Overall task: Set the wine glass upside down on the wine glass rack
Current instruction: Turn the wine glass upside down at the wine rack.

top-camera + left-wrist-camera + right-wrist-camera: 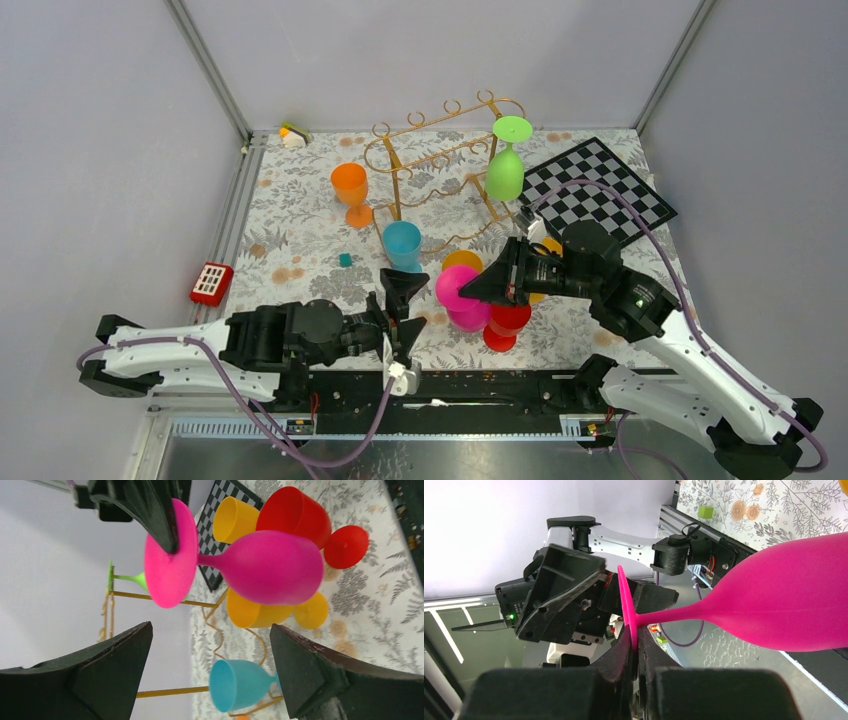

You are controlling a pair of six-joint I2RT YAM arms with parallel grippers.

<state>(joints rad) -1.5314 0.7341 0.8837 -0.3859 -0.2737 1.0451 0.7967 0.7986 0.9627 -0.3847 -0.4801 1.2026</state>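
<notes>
R fingers [478,287]: clamped on pink glass [465,312] foot rim | pink glass: foot up, bowl down, among red [507,325] and yellow [461,260] glasses, well apart from rack [394,185] | L fingers [403,288]: wide, empty, just beside glass | rack: back of worktop [300,215]

Floral surface [290,215] carries gold wine glass rack [395,185], orange glass [350,188], blue glass [403,243], red glass [510,320], checkerboard [600,190], teal cube [345,260].

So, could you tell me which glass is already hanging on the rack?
The green glass, upside down at the rack's right end; the others are off it.
</notes>
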